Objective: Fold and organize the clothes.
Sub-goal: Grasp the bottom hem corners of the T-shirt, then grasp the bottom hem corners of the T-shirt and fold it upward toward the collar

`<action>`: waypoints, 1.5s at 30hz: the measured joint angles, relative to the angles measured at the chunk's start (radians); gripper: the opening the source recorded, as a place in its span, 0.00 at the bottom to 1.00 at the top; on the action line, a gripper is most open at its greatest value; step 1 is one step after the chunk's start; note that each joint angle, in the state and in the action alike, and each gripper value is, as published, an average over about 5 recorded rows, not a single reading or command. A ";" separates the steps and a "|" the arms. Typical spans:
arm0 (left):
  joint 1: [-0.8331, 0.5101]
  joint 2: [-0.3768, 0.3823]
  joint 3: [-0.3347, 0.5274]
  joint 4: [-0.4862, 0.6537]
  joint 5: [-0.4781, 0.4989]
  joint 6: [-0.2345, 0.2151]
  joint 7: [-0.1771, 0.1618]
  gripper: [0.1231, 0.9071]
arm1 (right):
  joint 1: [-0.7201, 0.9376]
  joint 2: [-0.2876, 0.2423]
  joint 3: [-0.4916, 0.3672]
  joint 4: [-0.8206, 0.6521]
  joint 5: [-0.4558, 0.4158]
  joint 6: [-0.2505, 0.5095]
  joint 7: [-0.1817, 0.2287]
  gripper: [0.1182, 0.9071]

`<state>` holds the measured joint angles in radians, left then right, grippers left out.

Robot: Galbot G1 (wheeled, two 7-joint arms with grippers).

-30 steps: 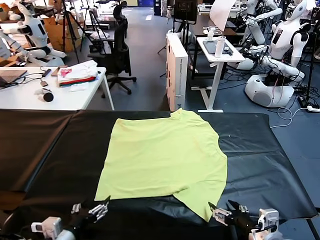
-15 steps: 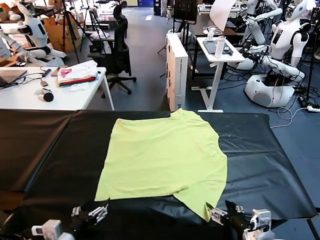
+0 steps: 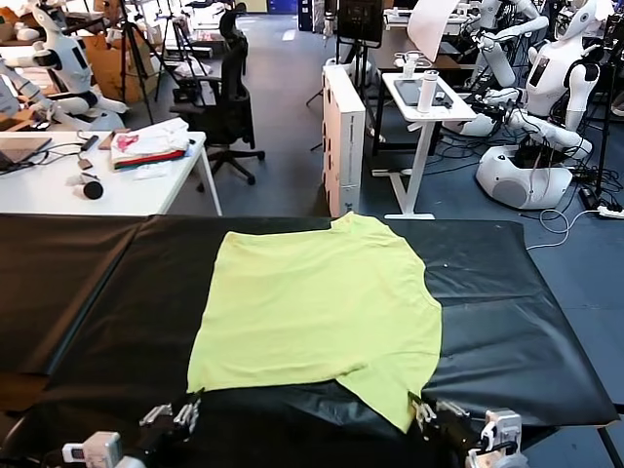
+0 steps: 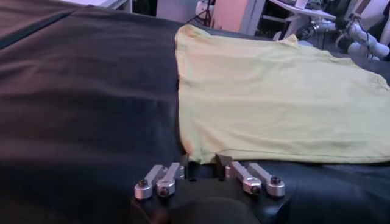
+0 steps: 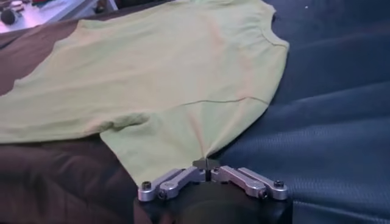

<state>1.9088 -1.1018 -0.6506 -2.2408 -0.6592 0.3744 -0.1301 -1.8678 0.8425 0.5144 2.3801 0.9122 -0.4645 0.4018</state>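
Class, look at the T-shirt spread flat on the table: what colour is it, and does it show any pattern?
The T-shirt is plain lime yellow-green, no visible pattern; head view shows it best.

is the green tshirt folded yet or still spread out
Spread out: the T-shirt lies flat in one layer on the black table, both sleeves out, no fold made.

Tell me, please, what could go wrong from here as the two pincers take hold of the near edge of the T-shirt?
1. The right pincer pinches only the very tip of the sleeve of the T-shirt; so small a bite may slip when pulled.
2. The left pincer sits at the shirt's near corner, its fingers not visibly closed on cloth; it might close on nothing, or catch the black table cover too.
3. An uneven hold could skew the fold.
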 joint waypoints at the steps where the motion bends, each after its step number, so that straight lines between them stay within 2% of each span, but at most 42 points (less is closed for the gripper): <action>1: 0.003 0.000 -0.001 -0.002 0.001 0.000 -0.001 0.28 | -0.013 0.003 0.004 0.008 -0.006 0.003 0.002 0.03; 7: 0.032 0.005 -0.021 -0.028 0.002 -0.004 -0.003 0.06 | -0.072 0.014 0.010 0.034 -0.020 0.010 0.016 0.03; 10: 0.045 0.008 -0.030 -0.037 0.002 -0.009 -0.002 0.03 | -0.105 0.011 0.012 0.050 -0.026 0.011 0.029 0.03; 16: 0.077 0.016 -0.051 -0.053 0.002 -0.025 -0.002 0.03 | -0.153 0.012 0.020 0.067 -0.049 0.036 0.024 0.03; 22: 0.125 0.019 -0.098 -0.080 -0.007 -0.047 -0.002 0.03 | -0.115 0.035 0.018 0.048 -0.124 0.115 -0.047 0.03; 26: 0.116 0.004 -0.104 -0.079 -0.012 -0.100 0.009 0.03 | -0.052 0.050 0.025 0.037 -0.149 0.146 -0.085 0.03; 30: 0.077 -0.020 -0.088 -0.053 -0.002 -0.149 0.025 0.03 | 0.025 0.048 0.020 0.016 -0.148 0.145 -0.106 0.03; 36: -0.003 -0.058 -0.053 -0.017 0.000 -0.152 0.033 0.03 | 0.173 0.039 -0.017 -0.062 -0.117 0.128 -0.107 0.03; 45: -0.191 -0.104 0.002 0.055 -0.003 -0.122 0.025 0.03 | 0.431 0.039 -0.109 -0.243 -0.079 0.118 -0.107 0.03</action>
<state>1.7181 -1.2053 -0.6486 -2.1861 -0.6621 0.2525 -0.1050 -1.4366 0.8816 0.4051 2.1373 0.8328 -0.3467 0.2950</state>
